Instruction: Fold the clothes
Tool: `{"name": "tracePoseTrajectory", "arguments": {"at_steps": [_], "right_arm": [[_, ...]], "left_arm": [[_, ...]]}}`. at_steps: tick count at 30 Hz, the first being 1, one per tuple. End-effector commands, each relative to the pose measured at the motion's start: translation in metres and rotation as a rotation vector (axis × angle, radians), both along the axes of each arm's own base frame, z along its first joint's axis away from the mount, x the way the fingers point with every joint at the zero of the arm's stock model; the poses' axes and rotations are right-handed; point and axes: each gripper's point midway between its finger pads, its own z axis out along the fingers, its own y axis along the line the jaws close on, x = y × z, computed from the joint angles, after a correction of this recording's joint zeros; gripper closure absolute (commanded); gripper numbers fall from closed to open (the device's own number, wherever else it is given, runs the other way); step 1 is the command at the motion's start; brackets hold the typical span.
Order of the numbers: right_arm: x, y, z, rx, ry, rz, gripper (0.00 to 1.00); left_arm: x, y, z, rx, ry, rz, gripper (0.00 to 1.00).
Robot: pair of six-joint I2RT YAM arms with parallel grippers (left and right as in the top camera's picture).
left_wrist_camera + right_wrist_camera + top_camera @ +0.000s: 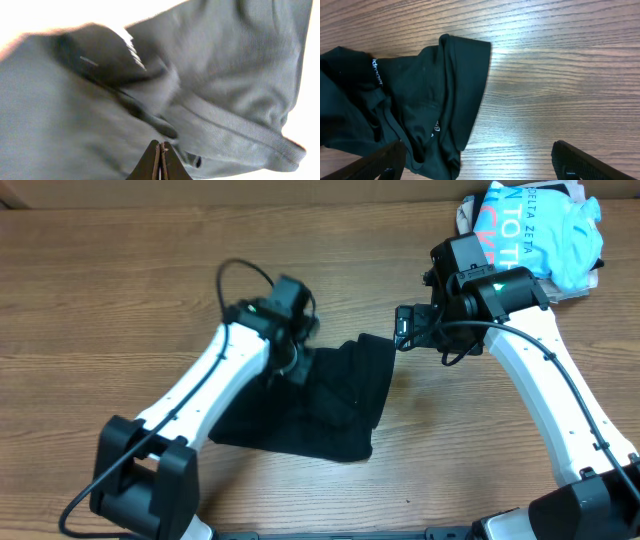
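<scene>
A black garment [320, 405] lies crumpled and partly doubled over in the middle of the wooden table. My left gripper [291, 368] is at its upper left edge. In the left wrist view its fingers [160, 161] are pressed together with folds of the cloth [215, 85] running to the tips. My right gripper [402, 330] is open and empty, just right of the garment's upper right corner. In the right wrist view the wide-open jaws [480, 165] frame the garment's hem [420, 100] on the left and bare wood on the right.
A pile of other clothes with a light-blue printed shirt [540, 230] on top sits at the far right corner, behind my right arm. The wooden table [100, 300] extends to the left and front.
</scene>
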Motion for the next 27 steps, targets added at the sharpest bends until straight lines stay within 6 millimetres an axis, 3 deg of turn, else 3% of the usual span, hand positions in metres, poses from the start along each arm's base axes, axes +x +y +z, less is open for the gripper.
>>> {"name": "tracePoseTrajectory", "arguments": {"at_steps": [1, 4, 8, 19, 22, 27], "right_arm": [[0.000, -0.001, -0.001, 0.001, 0.001, 0.000, 0.04], [0.003, 0.000, -0.001, 0.004, -0.008, 0.000, 0.03], [0.005, 0.001, 0.000, 0.006, -0.019, 0.000, 0.03], [0.004, 0.000, 0.000, 0.005, -0.015, 0.000, 0.03], [0.004, 0.000, 0.000, 0.005, -0.015, 0.000, 0.03], [0.004, 0.000, 0.000, 0.006, -0.015, 0.000, 0.03]], "left_arm": [[0.022, 0.026, 0.022, 0.054, -0.089, 0.072, 0.96], [0.024, 0.048, 0.008, 0.109, -0.070, 0.116, 0.96], [0.022, 0.059, -0.020, 0.134, -0.019, 0.130, 0.96], [0.006, 0.055, -0.092, 0.199, 0.172, 0.102, 0.96], [0.004, 0.052, -0.100, 0.205, 0.187, 0.101, 0.96], [0.016, 0.036, -0.094, 0.126, 0.158, 0.097, 0.96]]}}
